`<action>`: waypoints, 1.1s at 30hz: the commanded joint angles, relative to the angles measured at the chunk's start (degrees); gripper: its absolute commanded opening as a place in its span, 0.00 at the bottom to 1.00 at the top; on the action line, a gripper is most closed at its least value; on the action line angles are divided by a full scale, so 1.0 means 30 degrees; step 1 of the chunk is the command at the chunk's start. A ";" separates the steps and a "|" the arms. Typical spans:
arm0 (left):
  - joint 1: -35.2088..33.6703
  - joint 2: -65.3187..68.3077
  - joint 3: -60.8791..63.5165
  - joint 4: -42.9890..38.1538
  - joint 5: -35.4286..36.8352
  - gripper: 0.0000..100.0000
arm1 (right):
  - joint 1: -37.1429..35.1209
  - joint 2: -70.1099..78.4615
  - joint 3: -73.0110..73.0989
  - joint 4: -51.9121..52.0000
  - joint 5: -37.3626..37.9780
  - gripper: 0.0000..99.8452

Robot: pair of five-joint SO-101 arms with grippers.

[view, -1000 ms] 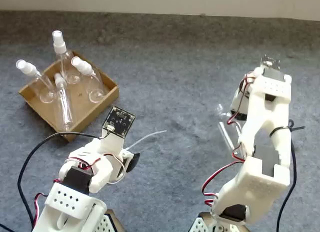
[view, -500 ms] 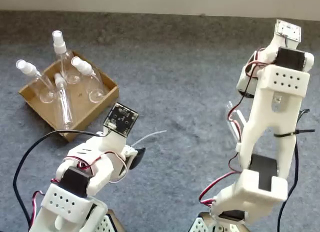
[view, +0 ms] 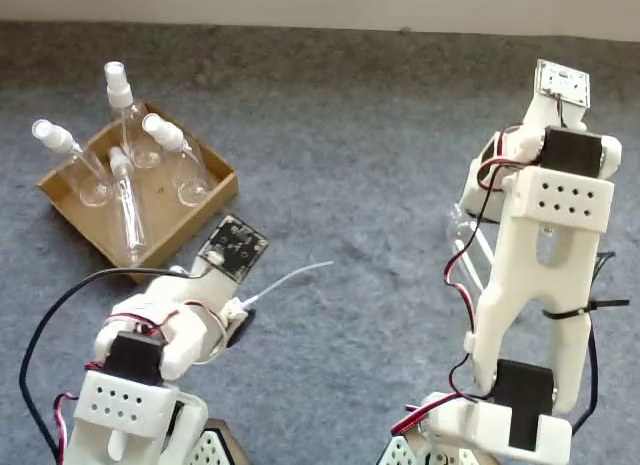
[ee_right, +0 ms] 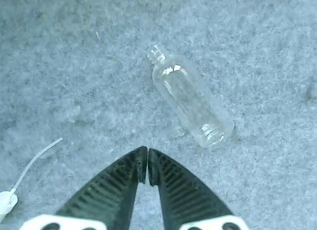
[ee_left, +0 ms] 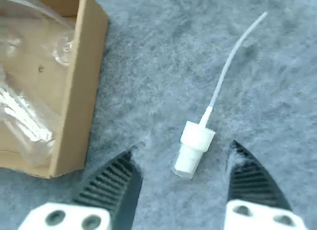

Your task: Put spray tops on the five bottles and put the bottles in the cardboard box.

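Observation:
A white spray top with a long thin tube lies on the grey carpet, between the fingertips of my open left gripper, which touches nothing. From above, its tube runs to the right of the left gripper. An uncapped clear bottle lies on its side just beyond my right gripper, which is shut and empty. In the high view the right arm partly hides this bottle. The cardboard box at the far left holds several bottles with spray tops.
A wall of the box stands close beside my left gripper. Open carpet stretches between the box and the right arm. The spray top shows at the edge of the right wrist view.
The right arm has lifted and stretched towards the far side, uncovering more of the bottle. The left gripper has shifted a little left, still over the spray top.

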 commanded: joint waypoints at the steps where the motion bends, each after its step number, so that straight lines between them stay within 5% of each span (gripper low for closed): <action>1: -0.1832 -0.0015 -0.0103 0.1407 -0.4103 0.20 | -0.0190 -0.1304 0.0425 -0.0073 0.0205 0.01; 11: -0.0864 -0.0015 0.2183 0.1231 -0.5744 0.20 | -0.0190 -0.2271 0.2095 -0.0425 0.0264 0.01; 18: -0.0718 -0.0015 0.2388 0.0615 -0.5451 0.20 | -0.0806 -0.2212 0.2154 -0.1568 0.5568 0.01; 33: -0.0601 -0.0015 0.4733 -0.2637 -0.5451 0.15 | -0.1890 -0.2271 0.2154 -0.0747 0.5802 0.01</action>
